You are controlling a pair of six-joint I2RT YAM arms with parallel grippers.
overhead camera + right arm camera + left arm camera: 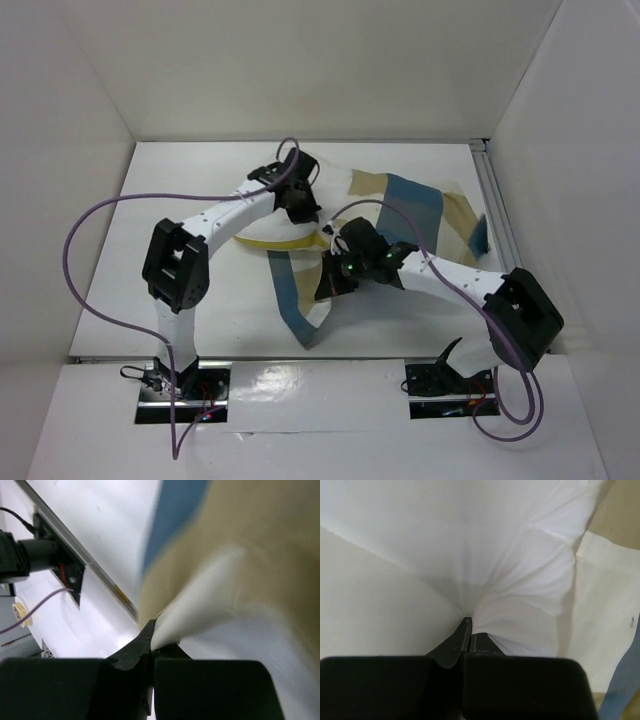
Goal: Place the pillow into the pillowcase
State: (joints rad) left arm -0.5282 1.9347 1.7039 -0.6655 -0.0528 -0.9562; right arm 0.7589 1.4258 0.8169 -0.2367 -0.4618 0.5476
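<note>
Left claw [467, 630] clamps the pillow [485, 545], right claw [152, 630] clamps the pillowcase [240, 540], above white-walled white table [115, 300].

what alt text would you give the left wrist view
Black jaws pinched shut on the white pillow, its fabric gathering into folds toward the pinch. The pillowcase shows cream, tan and blue along the right edge.

Left arm extends forward with elbow raised; left gripper [300, 208] points down, jaws clamped on the pillow [510, 580]. Right arm reaches inward; right gripper [333, 283] is clamped on the pillowcase [240, 540].
</note>
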